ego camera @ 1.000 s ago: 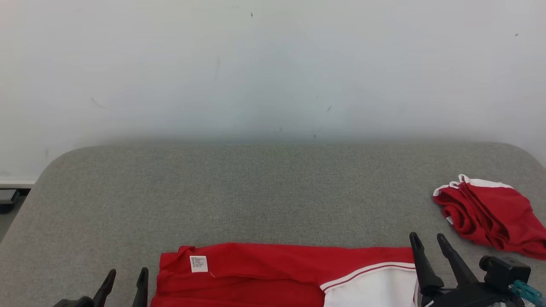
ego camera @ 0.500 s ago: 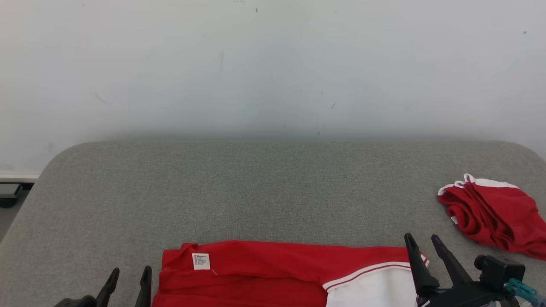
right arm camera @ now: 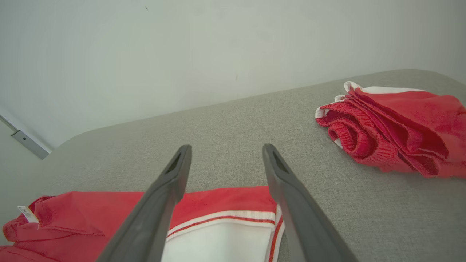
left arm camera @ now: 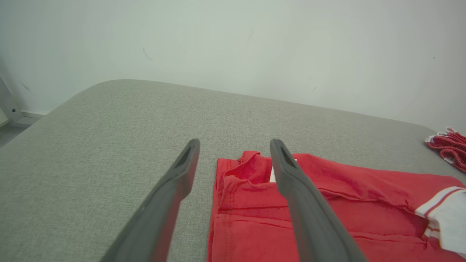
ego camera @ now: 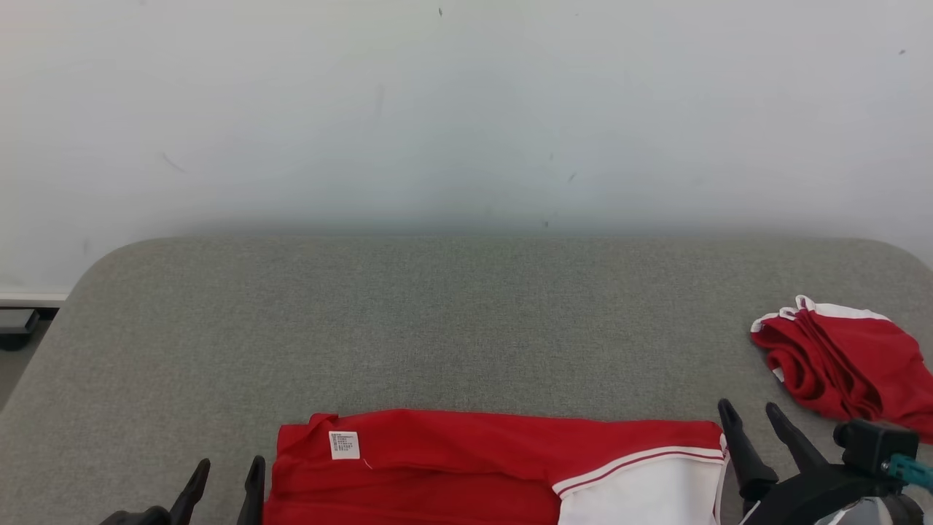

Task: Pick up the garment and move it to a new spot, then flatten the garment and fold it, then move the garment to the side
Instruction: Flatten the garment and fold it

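Cameras: one high, two low.
Head view overlooks the tabletop point(ego camera: 466, 321) toward the wall point(ego camera: 466, 109); both wrist views sit low, sharing the red garment point(left arm camera: 364, 203).

Grey fabric-covered table point(ego camera: 466, 321), 2 rounded far corners. Pale wall point(ego camera: 466, 109) behind, few small dark scuffs. Crumpled red-and-white cloth bundle point(ego camera: 838, 361) on table near right edge. White baseboard point(ego camera: 33, 297) far left; dark object point(ego camera: 16, 321) just below it, unclear what.

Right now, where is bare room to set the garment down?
Bare: the grey surface between the wall and the flat red garment, centre and left. Crowded: the right edge with the bundled red garment, the near edge with the left gripper and right gripper.
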### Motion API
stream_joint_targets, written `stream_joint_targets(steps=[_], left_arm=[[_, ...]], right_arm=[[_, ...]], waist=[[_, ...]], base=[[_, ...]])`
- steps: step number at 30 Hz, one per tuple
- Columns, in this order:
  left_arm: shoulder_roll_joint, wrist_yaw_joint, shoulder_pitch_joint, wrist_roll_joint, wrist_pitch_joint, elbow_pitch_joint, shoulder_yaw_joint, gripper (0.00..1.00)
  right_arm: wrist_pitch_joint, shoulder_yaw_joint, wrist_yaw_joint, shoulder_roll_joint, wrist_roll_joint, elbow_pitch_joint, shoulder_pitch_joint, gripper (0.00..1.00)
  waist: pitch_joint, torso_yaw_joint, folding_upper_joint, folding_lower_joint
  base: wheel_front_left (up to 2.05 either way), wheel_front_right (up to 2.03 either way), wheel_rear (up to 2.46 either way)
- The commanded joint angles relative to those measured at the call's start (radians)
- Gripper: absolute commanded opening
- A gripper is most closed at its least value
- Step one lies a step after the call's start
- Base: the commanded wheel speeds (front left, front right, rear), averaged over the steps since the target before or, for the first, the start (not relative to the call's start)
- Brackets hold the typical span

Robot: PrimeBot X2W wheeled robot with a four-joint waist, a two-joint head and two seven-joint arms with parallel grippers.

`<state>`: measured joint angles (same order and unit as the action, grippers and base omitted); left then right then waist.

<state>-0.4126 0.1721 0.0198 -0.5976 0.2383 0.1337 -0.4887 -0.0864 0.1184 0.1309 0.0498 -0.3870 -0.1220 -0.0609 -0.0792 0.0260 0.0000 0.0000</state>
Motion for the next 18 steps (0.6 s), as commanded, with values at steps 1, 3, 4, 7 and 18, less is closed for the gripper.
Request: stream_joint_targets(steps=[1,3,4,7,18], left_arm=[[-0.005,0.003,0.010,-0.003,0.000,-0.004,0.001,1.00],[-0.005,0.002,0.010,-0.004,-0.001,-0.005,-0.001,1.00],[-0.005,0.003,0.010,-0.004,-0.002,-0.006,-0.003,1.00],[-0.004,0.004,0.010,-0.006,-0.003,-0.007,-0.006,1.00],[-0.005,0.011,0.013,-0.010,-0.008,-0.012,-0.014,1.00]], right_arm=[[-0.028,0.015,-0.001,0.003,0.002,0.003,0.010,1.00],[-0.108,0.043,-0.001,0.002,0.001,0.005,0.010,1.00],[-0.155,0.051,-0.001,0.002,0.012,0.010,0.010,1.00],[-0.282,0.092,-0.001,0.002,0.017,0.031,0.013,1.00],[-0.604,0.131,-0.001,0.002,0.016,0.104,-0.021,1.00]], waist=[[0.001,-0.001,0.0000,0.0000],[0.003,-0.002,0.0000,0.0000],[0.003,-0.001,0.0000,0.0000],[0.003,0.000,0.0000,0.0000],[0.004,0.009,0.0000,0.0000]], base=[[0.00,0.00,0.00],[0.00,0.00,0.00],[0.00,0.00,0.00],[0.00,0.00,0.00],[0.00,0.00,0.00]])
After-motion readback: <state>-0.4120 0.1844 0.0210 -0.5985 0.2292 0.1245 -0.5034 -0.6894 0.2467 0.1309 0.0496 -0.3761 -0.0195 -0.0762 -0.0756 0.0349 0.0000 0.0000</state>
